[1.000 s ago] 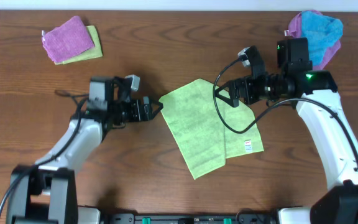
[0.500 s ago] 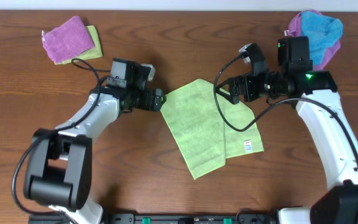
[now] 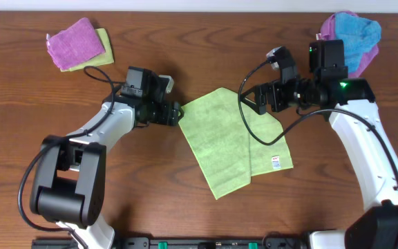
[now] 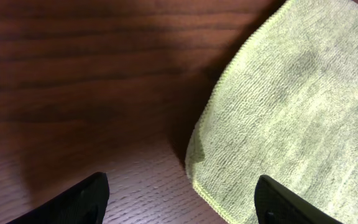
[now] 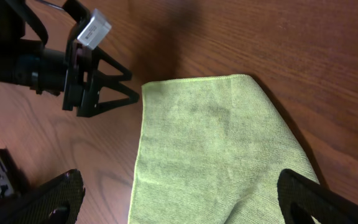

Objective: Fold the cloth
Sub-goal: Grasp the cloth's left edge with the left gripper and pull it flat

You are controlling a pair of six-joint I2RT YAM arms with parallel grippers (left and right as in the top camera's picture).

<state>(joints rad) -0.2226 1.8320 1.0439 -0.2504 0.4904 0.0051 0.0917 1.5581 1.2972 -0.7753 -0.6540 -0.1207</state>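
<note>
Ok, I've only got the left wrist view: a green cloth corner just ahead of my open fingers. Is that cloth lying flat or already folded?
Observer: The green cloth is already folded once. A lower layer with a white tag sticks out along its right side.
Operator: Where's the right arm?
Observer: The right fingers are open, above the cloth's upper right edge, opposite you.
Operator: Anything else close by?
Observer: A purple cloth lies at the top left, well apart from the green one.
</note>
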